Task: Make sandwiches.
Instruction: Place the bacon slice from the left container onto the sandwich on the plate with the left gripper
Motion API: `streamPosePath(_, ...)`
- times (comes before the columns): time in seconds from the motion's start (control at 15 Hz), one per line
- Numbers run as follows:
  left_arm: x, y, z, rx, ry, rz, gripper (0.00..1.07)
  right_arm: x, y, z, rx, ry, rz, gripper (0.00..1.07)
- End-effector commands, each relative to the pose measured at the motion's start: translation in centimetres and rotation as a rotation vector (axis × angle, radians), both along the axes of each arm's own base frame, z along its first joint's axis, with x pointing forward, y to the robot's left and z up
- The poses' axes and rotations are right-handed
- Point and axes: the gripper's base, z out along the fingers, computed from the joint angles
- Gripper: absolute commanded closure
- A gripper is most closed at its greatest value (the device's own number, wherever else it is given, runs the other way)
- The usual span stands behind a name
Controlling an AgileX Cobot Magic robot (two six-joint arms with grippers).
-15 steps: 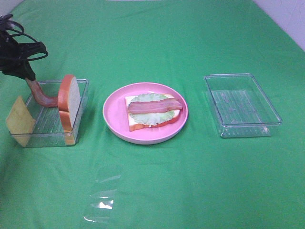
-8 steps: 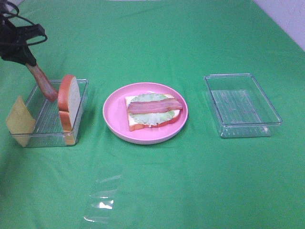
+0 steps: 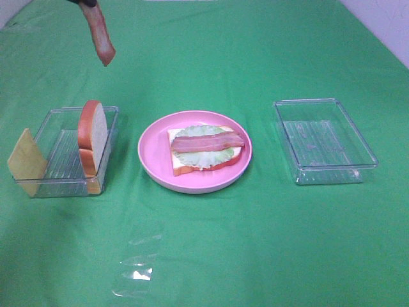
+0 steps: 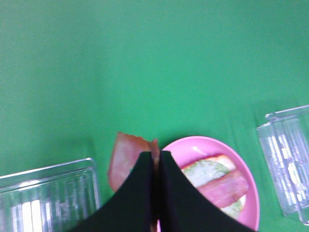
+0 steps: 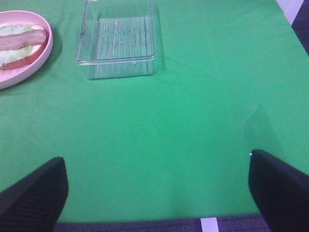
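A pink plate point(image 3: 153, 157) holds the sandwich point(image 3: 206, 149): a white bread slice, pale green lettuce and one bacon strip on top. It also shows in the left wrist view point(image 4: 219, 186) and the right wrist view point(image 5: 21, 41). My left gripper point(image 4: 155, 157) is shut on a second bacon strip point(image 3: 100, 32), which hangs high above the cloth at the far left; the strip also shows in the left wrist view point(image 4: 123, 157). The gripper itself is almost out of the high view. My right gripper point(image 5: 157, 186) is open and empty, near the front right, with only its dark fingertips point(image 5: 34, 193) showing.
A clear tray point(image 3: 64, 157) at the left holds an upright bread slice point(image 3: 92, 135) and a yellow cheese square point(image 3: 25, 163). A clear tray with nothing in it point(image 3: 323, 141) stands at the right. A clear plastic lid point(image 3: 137, 265) lies on the green cloth in front.
My left gripper has lifted the bacon strip out of the left tray, moving up and toward the right until the gripper nearly left the high view.
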Motion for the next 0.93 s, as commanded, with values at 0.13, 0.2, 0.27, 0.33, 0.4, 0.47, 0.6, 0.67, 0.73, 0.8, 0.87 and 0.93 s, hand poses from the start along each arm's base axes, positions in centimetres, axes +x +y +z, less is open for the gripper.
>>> streamPosePath(0.13,-1.3,-4.8,1.0,-0.082,-0.018,-0.086,1.07,-0.4,0.0,0.0,-0.005,-0.032,-0.001,0.09)
streamPosePath(0.2,-1.7,-6.5,0.7,-0.102,-0.009,-0.12,1.07,-0.4,0.0,0.0,-0.005,-0.032,-0.001,0.09)
streamPosePath(0.27,-2.1,-8.2,0.0,-0.115,0.014,-0.153,1.07,-0.4,0.0,0.0,-0.005,-0.032,-0.001,0.09)
streamPosePath(0.33,-2.3,-9.6,-0.9,-0.128,0.044,-0.18,1.07,-0.4,0.0,0.0,-0.005,-0.032,-0.001,0.09)
streamPosePath(0.4,-2.5,-10.9,-1.8,-0.149,0.077,-0.204,1.07,-0.4,0.0,0.0,-0.005,-0.032,-0.001,0.09)
streamPosePath(0.47,-2.7,-12.2,-2.8,-0.159,0.096,-0.242,1.07,-0.4,0.0,0.0,-0.005,-0.032,-0.001,0.09)
streamPosePath(0.6,-3.0,-15.2,-5.7,-0.22,0.165,-0.322,1.07,-0.4,0.0,0.0,-0.005,-0.032,-0.001,0.09)
streamPosePath(0.67,-3.0,-15.9,-6.9,-0.246,0.197,-0.346,1.07,-0.4,0.0,0.0,-0.005,-0.032,-0.001,0.09)
streamPosePath(0.73,-2.8,-16.4,-8.0,-0.273,0.226,-0.362,1.07,-0.4,0.0,0.0,-0.005,-0.032,-0.001,0.09)
streamPosePath(0.8,-2.7,-16.7,-9.3,-0.292,0.253,-0.383,1.07,-0.4,0.0,0.0,-0.005,-0.032,-0.001,0.09)
streamPosePath(0.87,-2.3,-16.7,-10.3,-0.284,0.269,-0.378,1.07,-0.4,0.0,0.0,-0.005,-0.032,-0.001,0.09)
streamPosePath(0.93,-2.1,-16.6,-11.0,-0.274,0.279,-0.372,1.07,-0.4,0.0,0.0,-0.005,-0.032,-0.001,0.09)
